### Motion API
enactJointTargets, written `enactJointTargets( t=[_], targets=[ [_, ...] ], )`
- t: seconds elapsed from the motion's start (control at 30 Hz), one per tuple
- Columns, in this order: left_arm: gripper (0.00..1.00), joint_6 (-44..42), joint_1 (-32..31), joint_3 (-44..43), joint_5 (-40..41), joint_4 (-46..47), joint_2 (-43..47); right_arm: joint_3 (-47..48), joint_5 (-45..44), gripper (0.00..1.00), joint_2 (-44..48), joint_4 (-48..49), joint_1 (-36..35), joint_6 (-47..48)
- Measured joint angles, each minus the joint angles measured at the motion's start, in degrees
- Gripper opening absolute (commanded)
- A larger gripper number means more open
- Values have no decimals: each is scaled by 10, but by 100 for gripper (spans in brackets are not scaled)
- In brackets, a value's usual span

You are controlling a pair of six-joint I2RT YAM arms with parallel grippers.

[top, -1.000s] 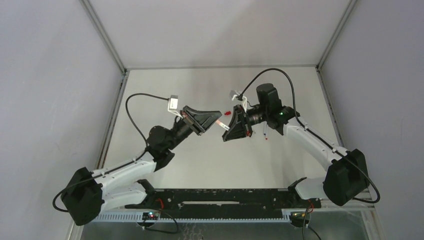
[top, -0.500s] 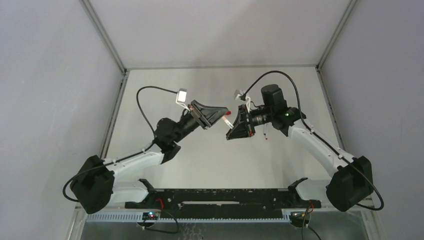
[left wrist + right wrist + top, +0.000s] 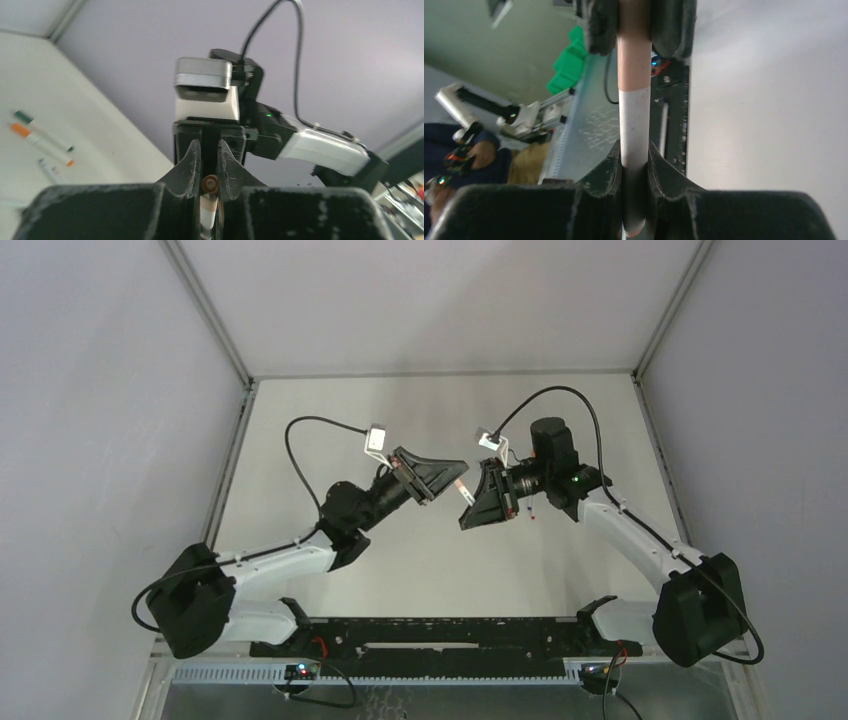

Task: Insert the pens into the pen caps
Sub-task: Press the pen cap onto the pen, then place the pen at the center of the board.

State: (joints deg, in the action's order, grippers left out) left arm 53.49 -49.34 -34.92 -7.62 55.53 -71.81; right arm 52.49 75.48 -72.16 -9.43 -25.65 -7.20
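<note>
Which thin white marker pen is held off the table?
The white pen with a pale pink band, gripped by the left gripper and right gripper; the other pens lie flat.

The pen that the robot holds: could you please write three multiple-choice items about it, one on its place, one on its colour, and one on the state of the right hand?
1. Where is the pen?
A. in a cup
B. between the left hand and the right hand
C. in a box

2. Its barrel is:
A. white with a pinkish part
B. all green
C. all black

3. The right hand is:
A. wide open
B. out of view
C. shut on the pen

Answers:
1 B, the top view shows the pen bridging both hands.
2 A, the right wrist view shows both colours.
3 C, its fingers press the barrel from both sides.
</note>
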Motion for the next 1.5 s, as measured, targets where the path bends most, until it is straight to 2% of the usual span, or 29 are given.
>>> enactJointTargets(
  t=[0.13,0.23,0.37,0.53,0.63,0.73,1.03,1.13,1.3,1.4,1.5],
  targets=[
    [0,-2,0,-1,-61,71,-16,-7,72,0,0,55,-7,-48],
    [0,-30,0,-6,-85,63,-3,-7,94,0,0,87,-10,-65],
    [0,-60,0,-17,-90,24,3,-7,69,0,9,68,-3,-42],
    [2,-55,1,-24,-52,-11,-2,-4,15,0,14,0,2,13],
    [15,-39,5,-18,-33,-29,10,19,-13,0,2,-66,-6,80],
    [34,-27,14,-5,-24,-47,41,52,-31,0,-15,-110,-21,139],
    [74,-30,29,14,3,-109,151,99,-52,0,-55,-141,-36,241],
    [83,-56,35,38,18,-112,198,103,-56,0,-70,-170,-35,271],
    [98,-150,37,100,50,-119,274,118,-69,0,-86,-219,-14,320],
    [100,-211,38,149,81,-122,299,124,-116,0,-87,-228,19,333],
    [100,-265,38,183,117,-128,293,125,-208,0,-99,-210,60,308]
  ],
)
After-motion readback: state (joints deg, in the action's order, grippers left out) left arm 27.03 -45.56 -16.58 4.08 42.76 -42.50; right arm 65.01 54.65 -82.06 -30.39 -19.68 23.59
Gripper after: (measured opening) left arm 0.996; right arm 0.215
